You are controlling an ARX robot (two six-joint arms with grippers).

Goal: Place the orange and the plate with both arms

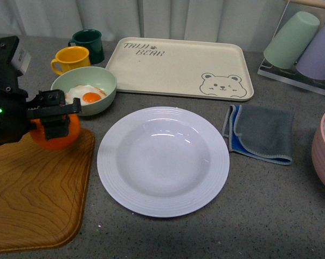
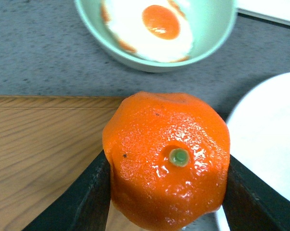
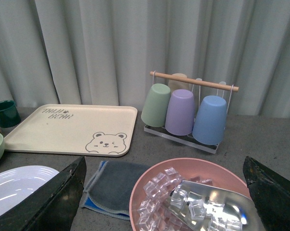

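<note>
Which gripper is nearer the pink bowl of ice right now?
Right. The right gripper hovers open over the pink bowl at the table's right side. The left gripper is across the plate, far left, holding the orange by the wooden tray corner.

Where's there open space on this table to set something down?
The white plate is empty, as are the bear-print tray and most of the wooden board. Bare tabletop lies in front of the plate and grey cloth. Crowded back left: yellow mug, dark green mug, green bowl, the held orange.
</note>
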